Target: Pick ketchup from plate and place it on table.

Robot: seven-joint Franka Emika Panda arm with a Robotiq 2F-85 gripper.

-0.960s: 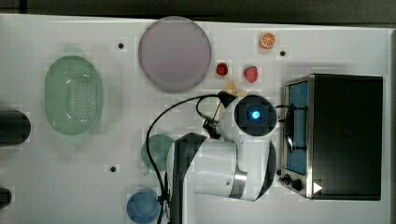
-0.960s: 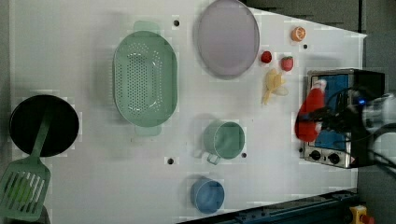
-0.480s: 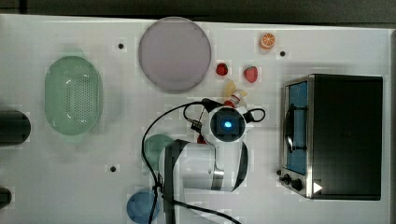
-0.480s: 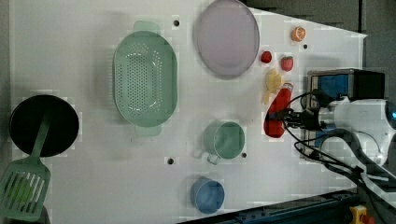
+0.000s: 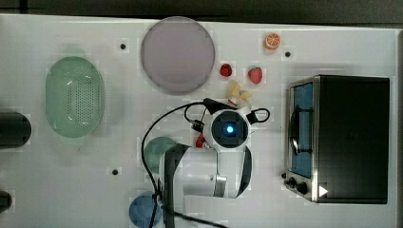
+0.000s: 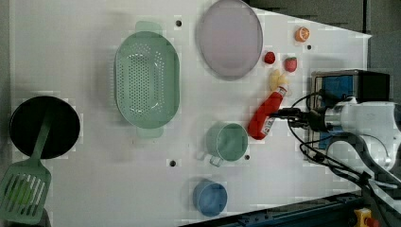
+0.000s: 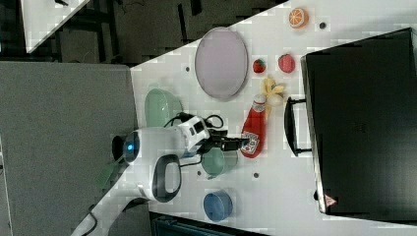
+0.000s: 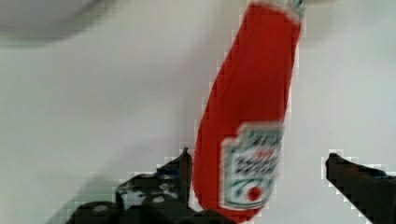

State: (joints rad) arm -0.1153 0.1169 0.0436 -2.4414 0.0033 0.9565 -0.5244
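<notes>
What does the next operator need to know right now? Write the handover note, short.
Gripper: open, fingers on either side of the ketchup's label end, not clamping it.
Ketchup: lying on the table, beside the green cup, cap toward the banana.
Plate: bare.
Done: bottle is off the plate and set on the table.
Left: back the arm away from the bottle.

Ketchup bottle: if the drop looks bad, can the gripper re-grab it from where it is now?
Probably yes. The gripper is open, its fingers either side of the ketchup bottle, which lies on the table beside the green cup. Nothing sits between fingers and bottle.
</notes>
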